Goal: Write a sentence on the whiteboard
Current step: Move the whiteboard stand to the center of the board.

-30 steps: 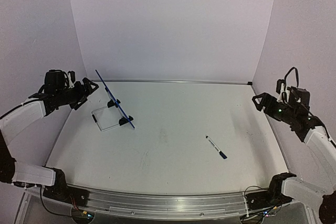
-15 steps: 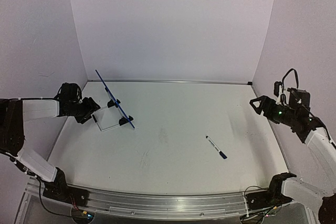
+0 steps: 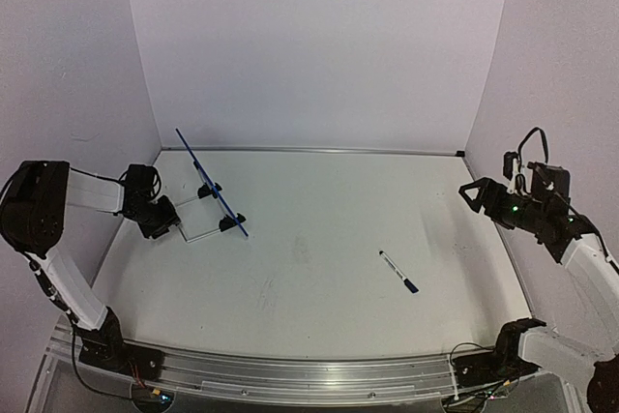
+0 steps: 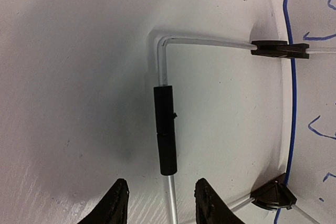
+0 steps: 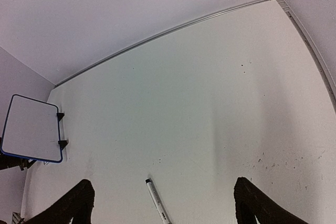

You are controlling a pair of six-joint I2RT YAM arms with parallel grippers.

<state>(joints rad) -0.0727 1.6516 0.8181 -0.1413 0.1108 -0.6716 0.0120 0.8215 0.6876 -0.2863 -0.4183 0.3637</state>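
Our left claw (image 4: 163, 206) hangs open with nothing in its grip, its fingers either side of the wire stand (image 4: 163, 72). The whiteboard (image 4: 315, 108) stands just ahead to its right. Our right claw (image 5: 164, 208) gapes wide and empty, well above the pen (image 5: 154, 192) on the counter (image 5: 210, 103).

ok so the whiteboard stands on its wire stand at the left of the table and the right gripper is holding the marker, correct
Not quite. The right gripper is open and holds nothing; the marker lies loose on the table, apart from it, as the top external view shows. The whiteboard does stand on its wire stand at the left.
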